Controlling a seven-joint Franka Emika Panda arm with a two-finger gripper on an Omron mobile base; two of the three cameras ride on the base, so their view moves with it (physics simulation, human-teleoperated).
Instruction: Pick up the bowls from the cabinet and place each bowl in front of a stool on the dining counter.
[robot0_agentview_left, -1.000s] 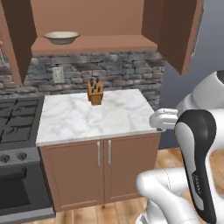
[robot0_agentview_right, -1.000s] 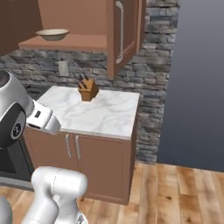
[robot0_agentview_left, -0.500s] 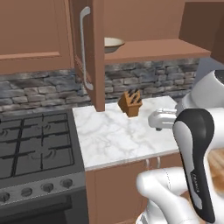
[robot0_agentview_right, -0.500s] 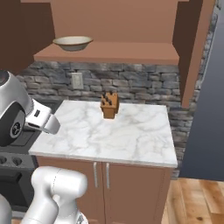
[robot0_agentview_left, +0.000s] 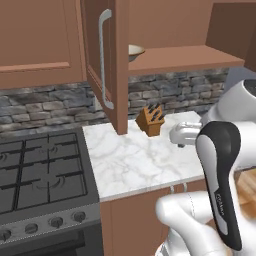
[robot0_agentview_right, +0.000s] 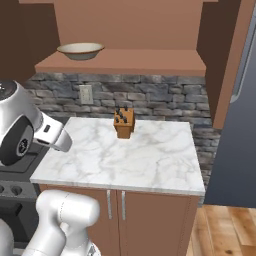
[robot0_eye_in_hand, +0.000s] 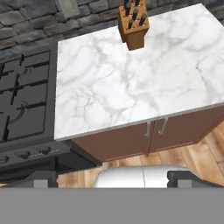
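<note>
So claw (robot0_eye_in_hand: 112, 177) open, empty, above near edge of marble surface (robot0_agentview_right: 140, 160); beige bowl (robot0_agentview_right: 80, 50) sits on open cabinet (robot0_agentview_right: 125, 62) shelf, left end; second bowl probably hidden

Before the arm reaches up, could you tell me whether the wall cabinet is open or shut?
Open: the cabinet door stands swung out, and the beige bowl sits exposed on its shelf.

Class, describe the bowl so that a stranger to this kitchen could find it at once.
Start at the open wall cabinet above the marble worktop. On its shelf, at the left end, sits the bowl. It is shallow and beige with a darker rim, well above the knife block.
</note>
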